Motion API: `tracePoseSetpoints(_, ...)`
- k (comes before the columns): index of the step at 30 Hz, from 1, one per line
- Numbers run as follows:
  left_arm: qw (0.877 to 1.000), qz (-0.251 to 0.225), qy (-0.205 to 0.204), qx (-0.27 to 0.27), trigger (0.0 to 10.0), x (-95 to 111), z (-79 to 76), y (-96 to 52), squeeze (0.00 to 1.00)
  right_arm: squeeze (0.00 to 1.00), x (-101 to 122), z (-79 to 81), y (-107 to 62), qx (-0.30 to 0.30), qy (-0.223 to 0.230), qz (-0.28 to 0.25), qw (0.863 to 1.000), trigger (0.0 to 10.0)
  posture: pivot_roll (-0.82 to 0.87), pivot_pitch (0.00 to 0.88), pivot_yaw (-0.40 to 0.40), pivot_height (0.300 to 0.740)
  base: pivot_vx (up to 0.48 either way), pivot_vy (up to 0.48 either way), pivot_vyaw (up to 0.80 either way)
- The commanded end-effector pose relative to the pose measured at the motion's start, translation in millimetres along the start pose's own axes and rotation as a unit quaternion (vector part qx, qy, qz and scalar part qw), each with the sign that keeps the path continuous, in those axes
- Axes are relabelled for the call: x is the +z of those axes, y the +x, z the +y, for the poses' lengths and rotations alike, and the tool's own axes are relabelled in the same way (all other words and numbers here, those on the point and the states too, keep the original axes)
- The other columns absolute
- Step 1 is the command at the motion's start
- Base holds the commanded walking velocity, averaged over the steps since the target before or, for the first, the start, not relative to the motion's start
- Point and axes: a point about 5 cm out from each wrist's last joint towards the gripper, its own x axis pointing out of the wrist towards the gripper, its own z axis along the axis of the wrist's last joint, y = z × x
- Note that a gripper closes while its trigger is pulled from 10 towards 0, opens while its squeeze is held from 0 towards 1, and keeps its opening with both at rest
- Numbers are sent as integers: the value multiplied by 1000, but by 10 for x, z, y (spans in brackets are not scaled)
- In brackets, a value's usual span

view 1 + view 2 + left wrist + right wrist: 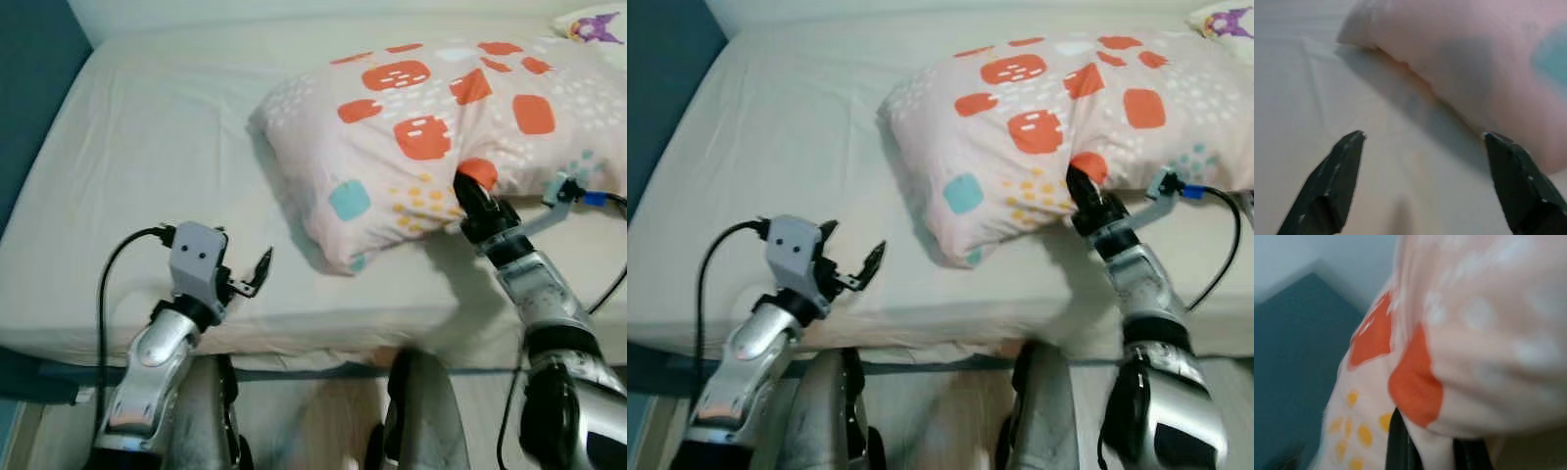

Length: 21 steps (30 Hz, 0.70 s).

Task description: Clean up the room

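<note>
No legible brand, label or writing anywhere; printed pattern only. Pillow (441, 127): pale pink, with orange blocks, teal squares, yellow dots and white dots, held up at its near edge by the right gripper, off the bed (147, 176) with its white sheet, its pointed corner nearest the bed's front edge. Small purple cartoon print (596, 26) on a white item just beyond the pillow's far end, at the frame corner.

Right gripper (468, 188): pressed into the near edge of the pillow, fingers buried in the fabric and closed on a fold at an orange patch; in the right wrist view, black fingers (1398, 445) seen with cloth bunched between them. Black cable with a blue connector (594, 199) beside that wrist, just below the pillow's edge.

Left gripper (857, 266): well apart from the pillow, above the bed's front edge, touching nothing. Fingertips (1349, 147) spread wide, bare sheet between them, pillow corner lying ahead. Dark teal wall (29, 78) beside the bed, on the side away from the pillow.
</note>
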Motion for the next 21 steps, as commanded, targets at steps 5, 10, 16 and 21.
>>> tracePoseSetpoints(5,988,-14,-147,40,10000,-26,99,93,0,0,-484,354,-138,140,-31,215,966,0,57,132,-44,486,0,0,0)
tracePoseSetpoints(10,958,-19,-282,50,10000,-91,132,128,0,0,-591,349,-394,137,-74,333,930,0,41,120,-46,486,0,0,0)
tracePoseSetpoints(16,932,-6,-361,-15,10000,-162,-30,136,0,0,-599,351,-674,116,-104,415,896,0,23,109,-47,486,0,0,0)
tracePoseSetpoints(21,925,43,-371,-72,10000,-256,-248,153,0,0,-574,467,-799,119,-113,450,878,0,6,112,-39,486,0,0,0)
